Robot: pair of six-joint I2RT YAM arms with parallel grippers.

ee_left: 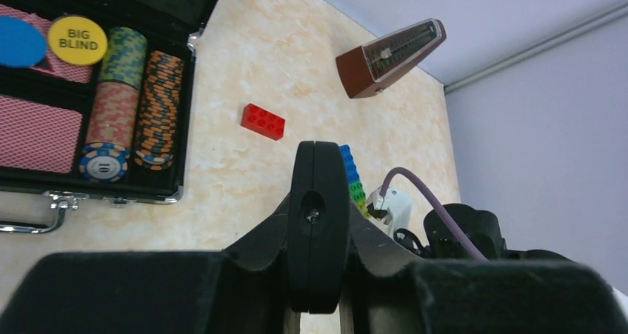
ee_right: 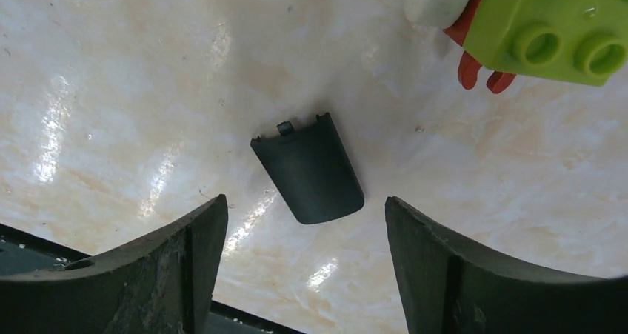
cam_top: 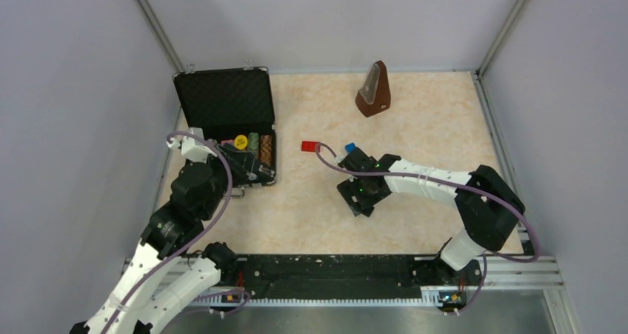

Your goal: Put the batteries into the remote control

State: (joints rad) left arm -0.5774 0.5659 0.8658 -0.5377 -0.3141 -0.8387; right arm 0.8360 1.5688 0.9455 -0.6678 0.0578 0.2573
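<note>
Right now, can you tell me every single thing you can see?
case: 1, black, open, far left
chips: several stacks, mixed colours, in the case
cards: count unclear, red backs, in the case
discs: 2, yellow and blue, in the case
metronome: 1, brown, far middle
red brick: 1, red, alone mid-table
brick toy: 1, green and blue, beside the right arm
cover: 1, black, flat on the table
remote: 1, black, apparently held edge-on
batteries: none in view
table: 1, beige marble
left gripper: black, shut on the remote, by the case
right gripper: black, open, above the cover
</note>
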